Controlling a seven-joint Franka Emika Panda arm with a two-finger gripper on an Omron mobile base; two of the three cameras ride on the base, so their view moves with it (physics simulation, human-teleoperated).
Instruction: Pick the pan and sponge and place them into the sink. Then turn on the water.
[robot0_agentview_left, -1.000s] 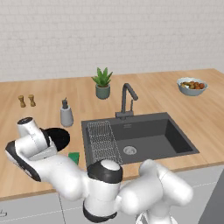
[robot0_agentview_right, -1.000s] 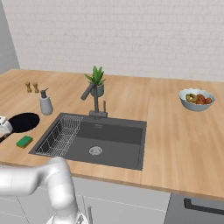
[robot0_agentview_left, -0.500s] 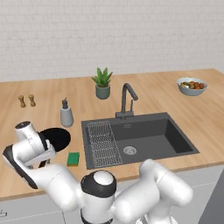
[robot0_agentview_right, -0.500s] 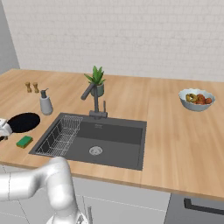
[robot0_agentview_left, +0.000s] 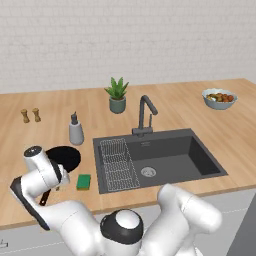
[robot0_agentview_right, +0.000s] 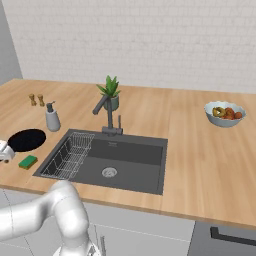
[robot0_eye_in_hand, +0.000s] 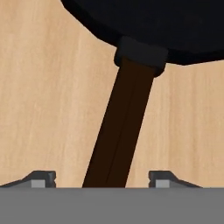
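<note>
The black pan (robot0_agentview_left: 65, 157) lies on the wooden counter left of the sink (robot0_agentview_left: 170, 156), and its dark handle (robot0_eye_in_hand: 122, 127) points toward the counter's front edge. My gripper (robot0_eye_in_hand: 101, 178) hangs low over that handle, open. One fingertip (robot0_eye_in_hand: 41, 177) stands on each side of the handle, with a gap to it on both sides. The white hand shows at the pan's near side (robot0_agentview_left: 50, 182) and at the left edge (robot0_agentview_right: 5, 151). A green sponge (robot0_agentview_left: 83, 181) lies between pan and sink. No water shows at the dark faucet (robot0_agentview_left: 145, 116).
A grey soap dispenser (robot0_agentview_left: 75, 131) stands just behind the pan. Two small shakers (robot0_agentview_left: 30, 115) are at the back left, a potted plant (robot0_agentview_left: 117, 95) behind the faucet, and a fruit bowl (robot0_agentview_left: 219, 98) at the far right. A wire rack (robot0_agentview_left: 117, 162) fills the sink's left part.
The hand has sunk lower over the pan's handle and its fingers have drawn somewhat closer together. Pan and sponge lie where they were.
</note>
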